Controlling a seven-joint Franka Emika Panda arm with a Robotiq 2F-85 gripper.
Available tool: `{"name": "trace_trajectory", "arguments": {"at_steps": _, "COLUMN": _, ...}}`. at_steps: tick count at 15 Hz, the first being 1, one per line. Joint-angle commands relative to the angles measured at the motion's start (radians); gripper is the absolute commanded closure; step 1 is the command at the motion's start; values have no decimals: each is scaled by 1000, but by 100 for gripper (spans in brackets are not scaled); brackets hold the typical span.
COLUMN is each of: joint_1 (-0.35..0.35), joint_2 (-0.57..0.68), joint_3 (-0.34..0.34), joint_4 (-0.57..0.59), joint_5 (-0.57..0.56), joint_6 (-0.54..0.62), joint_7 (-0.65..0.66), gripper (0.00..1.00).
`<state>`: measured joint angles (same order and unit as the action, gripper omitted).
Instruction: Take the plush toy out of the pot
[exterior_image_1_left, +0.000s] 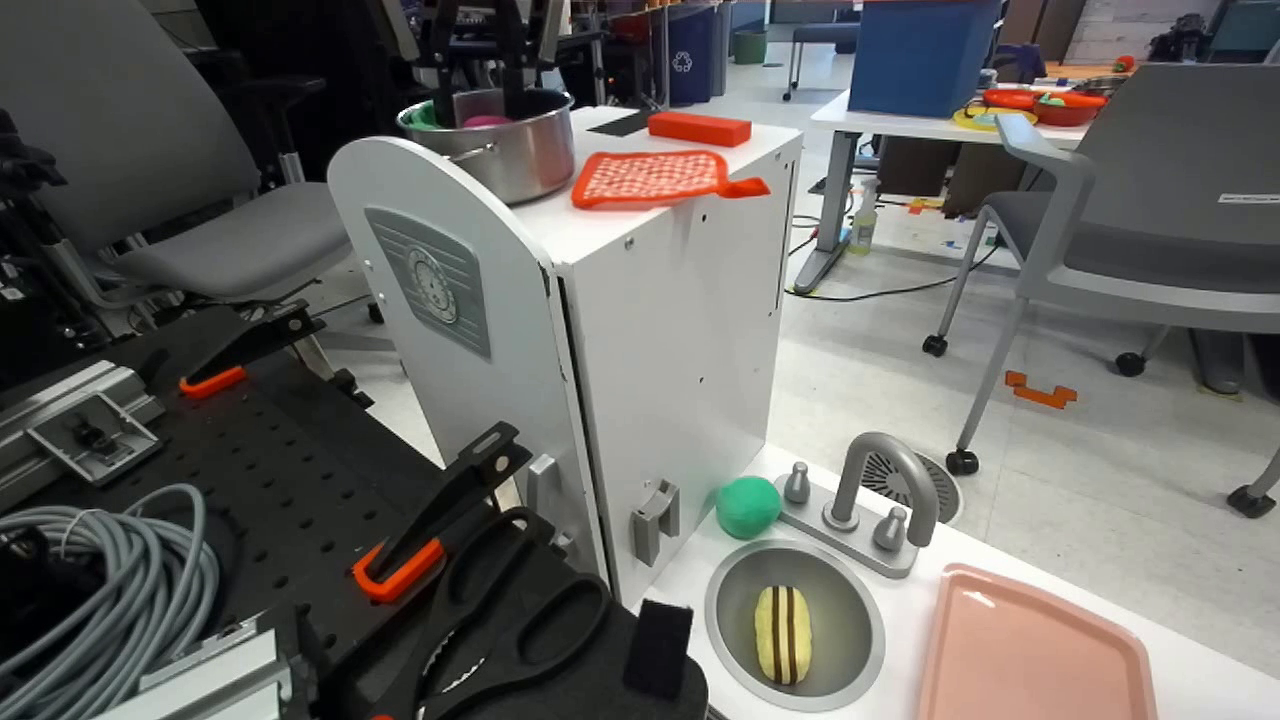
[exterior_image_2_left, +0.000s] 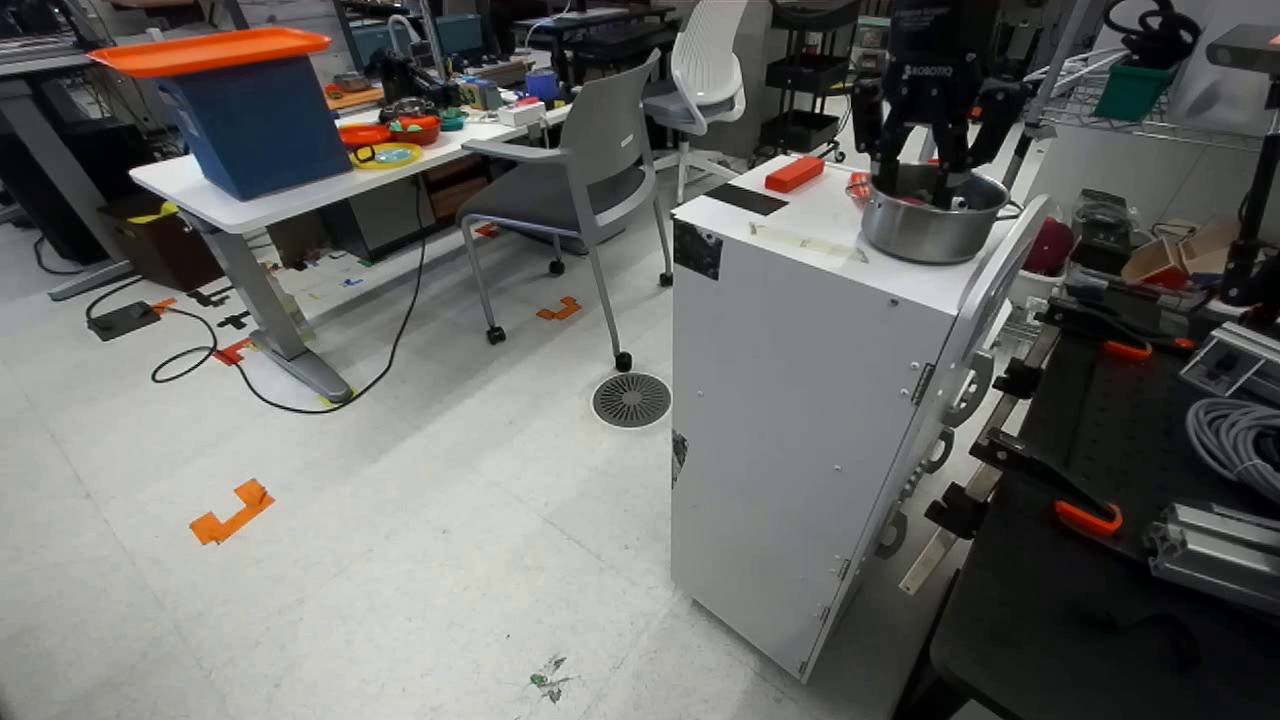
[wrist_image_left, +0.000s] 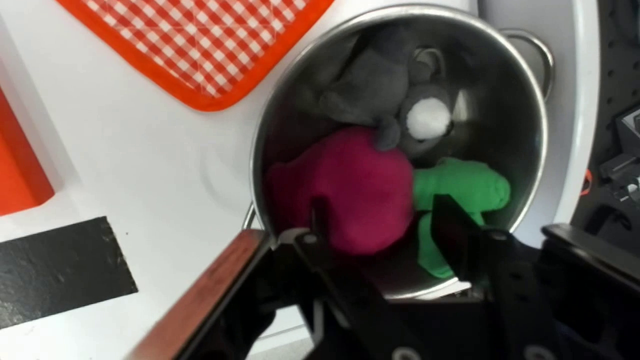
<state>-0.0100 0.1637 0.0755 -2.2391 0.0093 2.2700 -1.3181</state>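
Observation:
The plush toy, a magenta body with a green part, lies in the silver pot (wrist_image_left: 517, 95); the wrist view shows its magenta body (wrist_image_left: 365, 175) and green part (wrist_image_left: 465, 182). In an exterior view the toy (exterior_image_1_left: 487, 120) barely shows above the rim of the pot (exterior_image_1_left: 535, 150). The pot (exterior_image_2_left: 925, 235) stands on the white cabinet. My gripper (wrist_image_left: 382, 215) is open and points down. Its fingers reach into the pot, one over the magenta body's side, the other over the green part. A gap shows between that second finger and the magenta body. The tips' depth is hard to tell.
A grey plush with a white patch (wrist_image_left: 375, 85) shares the pot. A red-checked potholder (exterior_image_1_left: 650, 178) and a red block (exterior_image_1_left: 700, 130) lie beside the pot. A raised rounded white panel (exterior_image_1_left: 440, 190) edges the cabinet. Below are a sink basin (exterior_image_1_left: 715, 620), a green ball (exterior_image_1_left: 748, 507) and a pink tray (exterior_image_1_left: 1040, 640).

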Motion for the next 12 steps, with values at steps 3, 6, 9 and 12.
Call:
{"name": "trace_trajectory", "arguments": {"at_steps": 3, "joint_1": -4, "joint_2": 6, "joint_3": -2, "joint_4": 13, "joint_5": 1, "joint_6": -12, "joint_7": -18, "gripper": 42}}
{"name": "trace_trajectory", "arguments": {"at_steps": 6, "joint_1": -4, "joint_2": 6, "joint_3": -2, "joint_4": 12, "joint_5": 1, "joint_6": -9, "joint_7": -19, "gripper": 69}}
{"name": "trace_trajectory", "arguments": {"at_steps": 9, "joint_1": -4, "joint_2": 6, "joint_3": -3, "joint_4": 11, "joint_5": 2, "joint_6": -8, "joint_7": -19, "gripper": 95}}
{"name": "trace_trajectory", "arguments": {"at_steps": 12, "joint_1": -4, "joint_2": 4, "joint_3": -2, "joint_4": 11, "joint_5": 3, "joint_6": -8, "joint_7": -19, "gripper": 100}}
